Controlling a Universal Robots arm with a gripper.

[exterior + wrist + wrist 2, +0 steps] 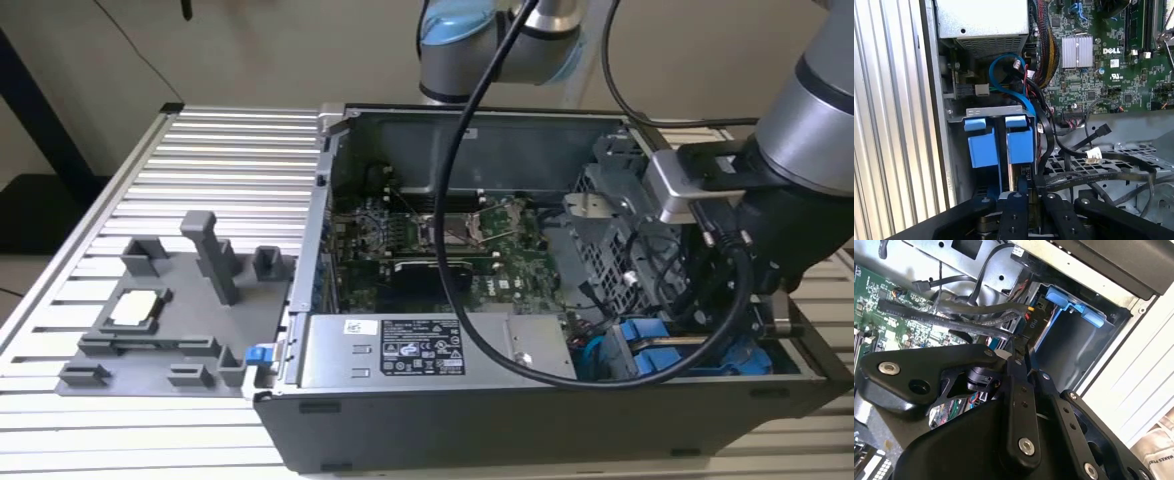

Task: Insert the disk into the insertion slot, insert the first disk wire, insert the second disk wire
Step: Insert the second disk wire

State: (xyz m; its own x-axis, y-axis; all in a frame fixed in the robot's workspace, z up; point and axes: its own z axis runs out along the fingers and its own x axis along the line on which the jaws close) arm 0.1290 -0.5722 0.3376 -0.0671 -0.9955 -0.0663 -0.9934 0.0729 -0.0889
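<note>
The disk's blue carrier [1019, 145] [643, 348] stands upright in the insertion slot [1074, 347], a grey metal bay with blue trim at the case's front corner on the exterior view's right. The drive body itself is mostly hidden. My gripper [1027, 186] [1019, 351] hangs directly over the carrier's end, down inside the case. Its black fingers [1016, 390] are shut on the plug of a flat black disk wire [1104, 175] [979, 310], which loops back across the perforated cage. In the exterior view the arm's wrist [767, 230] covers the fingertips.
A grey labelled power-supply box [427, 350] sits beside the bay, with a blue cable [1004, 67] and bundled wires next to it. The green motherboard [441, 240] lies further in. A grey fixture tray [174, 310] rests on the ribbed table at the exterior view's left.
</note>
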